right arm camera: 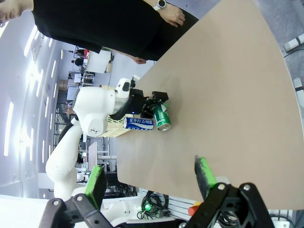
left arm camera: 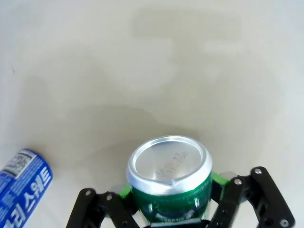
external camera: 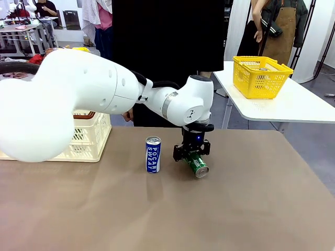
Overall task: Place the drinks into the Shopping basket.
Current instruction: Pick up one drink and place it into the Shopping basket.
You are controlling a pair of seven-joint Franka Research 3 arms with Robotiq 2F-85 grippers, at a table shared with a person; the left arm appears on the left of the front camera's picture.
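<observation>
My left gripper (external camera: 192, 156) is shut on a green can (external camera: 198, 166) at mid-table. The can is tilted, with its silver end towards the camera, low over the tabletop. In the left wrist view the green can (left arm camera: 169, 183) sits between the green-padded fingers (left arm camera: 124, 192) of the left gripper (left arm camera: 170, 205). A blue-and-white Pocari Sweat can (external camera: 153, 155) stands upright just left of it and shows again as the blue can (left arm camera: 21, 186). The cream Shopping basket (external camera: 90, 137) stands at the table's left, partly behind my left arm. My right gripper (right arm camera: 151, 183) hangs open and holds nothing, far from the cans (right arm camera: 162, 118).
A person in black stands at the far edge, one hand (right arm camera: 173, 14) near the table. A yellow mesh basket (external camera: 260, 77) sits on a separate white table (external camera: 293, 107) at back right. The brown tabletop (external camera: 235, 209) spreads bare in front and to the right.
</observation>
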